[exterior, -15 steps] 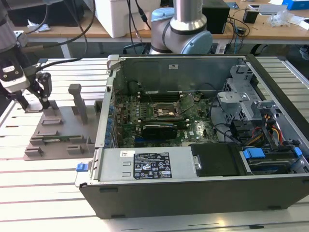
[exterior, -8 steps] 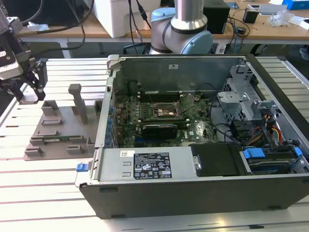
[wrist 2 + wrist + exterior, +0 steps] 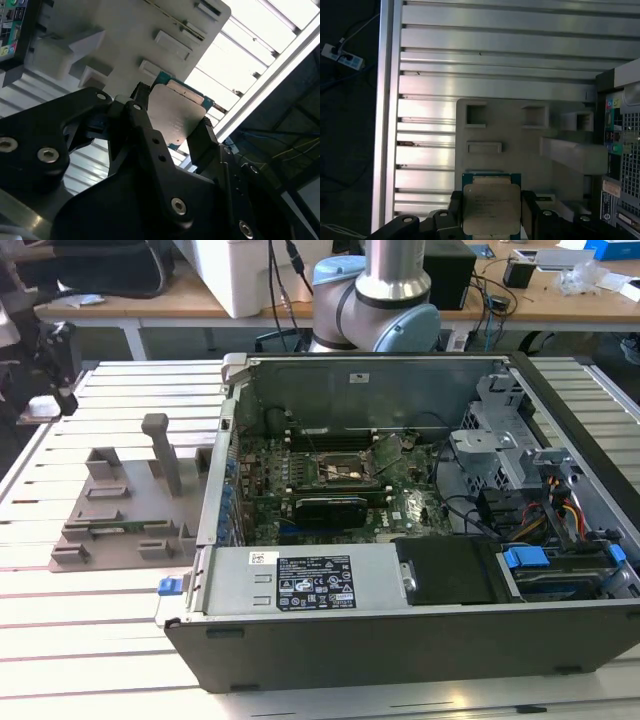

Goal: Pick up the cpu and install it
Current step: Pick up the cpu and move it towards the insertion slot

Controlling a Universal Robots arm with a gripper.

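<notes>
Between the two black fingers (image 3: 529, 212) of the gripper (image 3: 492, 215) sits the cpu (image 3: 491, 207). It is a flat square chip with a dull silver lid, rounded at the corners, and a thin green rim showing round it. The fingers are closed on two opposite edges, pinching it flat. In both wrist views it hangs apart from the pale grey plastic fixture (image 3: 520, 150) beneath, a matte moulded plate with square pockets, low blocks and a slanted post. That fixture lies on a table (image 3: 485, 55) of long ribbed aluminium slats with a brushed sheen. A white power strip (image 3: 342, 55) lies on the dark floor past the table's edge. From where I stand with the exterior view, the fixture is at nine o'clock of the open computer case (image 3: 400, 645), on the exterior view's left. The case is a dark sheet-metal box lying on its side. Inside it the green motherboard (image 3: 410, 508) carries a square metal-framed socket (image 3: 345, 472). A long black expansion card (image 3: 330, 508) lies just at the socket's six o'clock. A silver power supply (image 3: 300, 580) with a label sits further out the same way. At the case's twelve o'clock rises the arm (image 3: 385, 285), smooth grey metal with a pale blue joint cap.
</notes>
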